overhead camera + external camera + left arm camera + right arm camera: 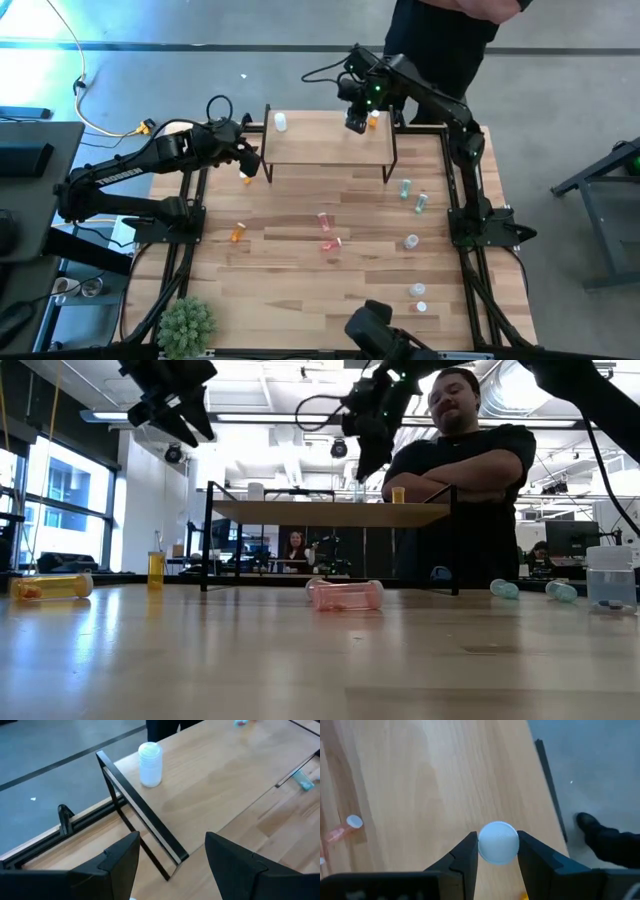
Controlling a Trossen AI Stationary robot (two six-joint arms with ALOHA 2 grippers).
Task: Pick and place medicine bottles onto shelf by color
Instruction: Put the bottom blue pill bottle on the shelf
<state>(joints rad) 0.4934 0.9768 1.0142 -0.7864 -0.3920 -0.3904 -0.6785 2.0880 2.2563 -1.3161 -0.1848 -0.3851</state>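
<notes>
So my right gripper point(497, 851) is up over the shelf point(320, 145) at about 1 o'clock on the table, fingers point(465, 855) on either side of a white bottle cap point(498, 842), just about touching it. The orange bottle point(373, 119) stands upright on the shelf's right end. My left gripper point(172, 860) hangs spread open and empty beside the shelf's left end, around 11 o'clock, with 1 white bottle point(150, 764) upright on that corner. Pink bottles point(327, 232) lie mid-table, green ones point(412, 195) at 3 o'clock.
</notes>
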